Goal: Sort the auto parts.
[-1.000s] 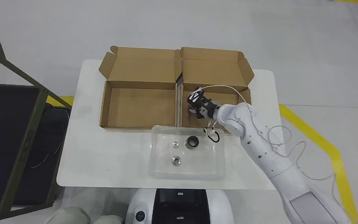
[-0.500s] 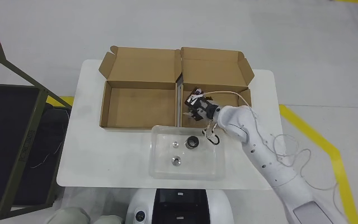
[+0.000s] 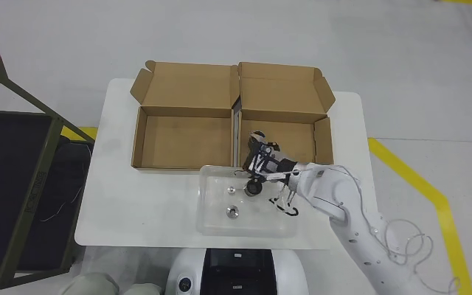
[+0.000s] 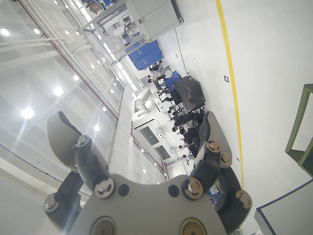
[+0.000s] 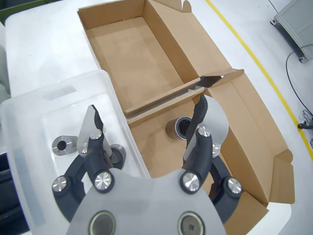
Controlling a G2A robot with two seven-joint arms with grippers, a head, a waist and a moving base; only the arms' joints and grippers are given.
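Starting on the left, a dark cart with a green frame (image 3: 29, 184) sat just off the white table (image 3: 118, 199). On the table, the left cardboard box (image 3: 184, 144) stood open with its flaps up, touching the right cardboard box (image 3: 295, 140) along one wall. In front of both, nearer the robot, was the clear plastic tray (image 3: 214, 221). It had three parts in it: a small silver piece (image 3: 231, 189), a second silver piece (image 3: 233, 212) closer to the robot, and a dark ring (image 3: 254, 187) just beside the first one. The right gripper (image 3: 258, 161) hung right over the spot where the tray's rim met the right cardboard box, jaws spread wide with nothing between them. In the right wrist view a metal sleeve (image 5: 178, 129) stood on the floor of that box, near the wall it shares with the left one, partly behind one fingertip. The left gripper (image 4: 133, 121) pointed off into the room, jaws released too and holding nothing.
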